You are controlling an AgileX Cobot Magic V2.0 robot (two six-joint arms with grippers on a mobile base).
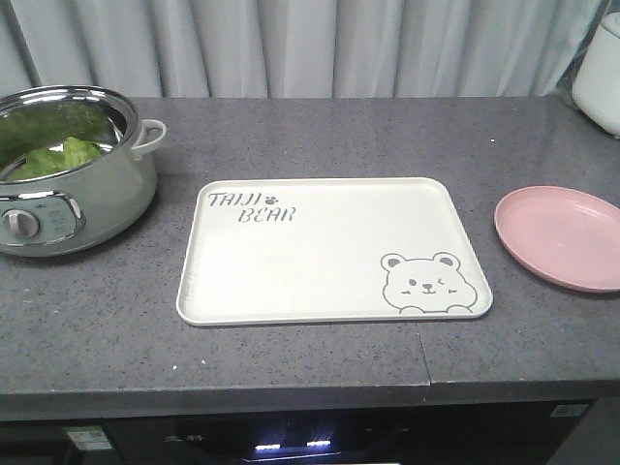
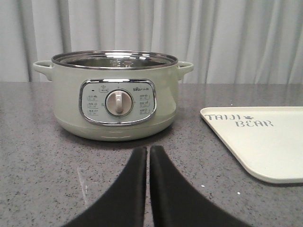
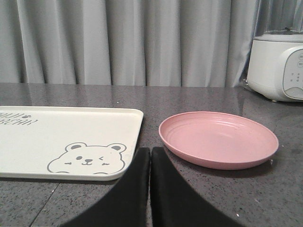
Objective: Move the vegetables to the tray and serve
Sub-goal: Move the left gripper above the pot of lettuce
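Green lettuce leaves [image 1: 58, 155] lie inside a pale green electric pot [image 1: 68, 208] at the left of the counter; the pot also shows in the left wrist view [image 2: 116, 97], its inside hidden there. The cream tray [image 1: 334, 252] with "TAIJI BEAR" lettering and a bear drawing lies flat in the middle, with nothing on it; it also shows in the left wrist view [image 2: 265, 142] and the right wrist view [image 3: 61, 142]. My left gripper [image 2: 147, 150] is shut and empty, low in front of the pot. My right gripper [image 3: 150, 151] is shut and empty, held back in front of the tray and the plate. Neither arm shows in the front view.
A round pink plate [image 1: 562, 237] lies right of the tray, also in the right wrist view [image 3: 218, 139]. A white appliance [image 1: 601, 77] stands at the back right, also in the right wrist view [image 3: 279, 66]. A grey curtain hangs behind the dark speckled counter [image 1: 291, 136].
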